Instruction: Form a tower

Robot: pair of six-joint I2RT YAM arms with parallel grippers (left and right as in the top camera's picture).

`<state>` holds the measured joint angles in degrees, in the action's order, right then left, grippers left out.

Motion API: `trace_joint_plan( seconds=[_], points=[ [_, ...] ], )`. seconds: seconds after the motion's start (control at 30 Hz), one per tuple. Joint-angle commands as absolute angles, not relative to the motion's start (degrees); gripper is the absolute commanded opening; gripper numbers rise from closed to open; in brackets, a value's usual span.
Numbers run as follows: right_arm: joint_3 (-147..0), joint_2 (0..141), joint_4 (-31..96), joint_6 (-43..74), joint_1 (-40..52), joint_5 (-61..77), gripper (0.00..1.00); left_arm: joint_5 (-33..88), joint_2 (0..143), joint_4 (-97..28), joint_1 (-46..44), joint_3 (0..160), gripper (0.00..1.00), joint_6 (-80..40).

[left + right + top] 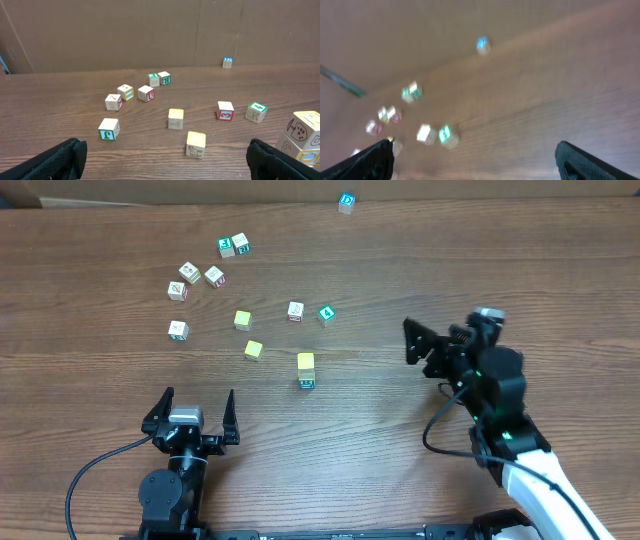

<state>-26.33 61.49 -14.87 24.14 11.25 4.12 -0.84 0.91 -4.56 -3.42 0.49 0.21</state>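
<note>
The tower point(306, 371) is a short stack near the table's middle, a yellow cube on top and a teal-blue printed one at the bottom. At the far right edge of the left wrist view the tower point(303, 136) shows a yellow top cube over a white pictured one. My left gripper point(198, 400) stands open at the near left, short of the stack, and my left gripper point(165, 165) has only bare table between its jaws. My right gripper point(418, 348) is open to the right of the stack. The right wrist view is blurred, with my right gripper point(480, 162) holding nothing.
Loose cubes lie scattered behind the stack: two yellow ones point(242, 320) point(253, 350), a white one point(295, 311), a teal one point(326, 313), and several white ones point(190, 273) at the back left. A blue cube point(346, 202) sits at the far edge.
</note>
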Motion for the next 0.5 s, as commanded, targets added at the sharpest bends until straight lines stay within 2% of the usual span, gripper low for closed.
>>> trace_joint_plan(
  seconds=[0.0, 0.1, 0.2, 0.47],
  points=[
    [-20.7, 57.9, -25.0, 23.7, 9.1, 3.0, 1.0, -0.6, 0.3, -4.4, -3.8, 0.3, 0.99, 1.1],
    [-15.6, 56.4, -37.0, 23.6, 8.2, 2.5, 1.0, -0.6, 0.3, -4.4, -3.8, 0.3, 0.99, 1.1],
    [-12.6, 54.8, -43.5, 22.1, 8.2, 2.0, 1.0, -0.6, 0.3, -4.4, -3.8, 0.3, 1.0, 1.1],
    [-10.3, 50.3, -41.2, 22.0, 8.2, 2.0, 1.0, -0.6, 0.3, -4.4, -3.8, 0.3, 0.99, 1.1]
  ],
)
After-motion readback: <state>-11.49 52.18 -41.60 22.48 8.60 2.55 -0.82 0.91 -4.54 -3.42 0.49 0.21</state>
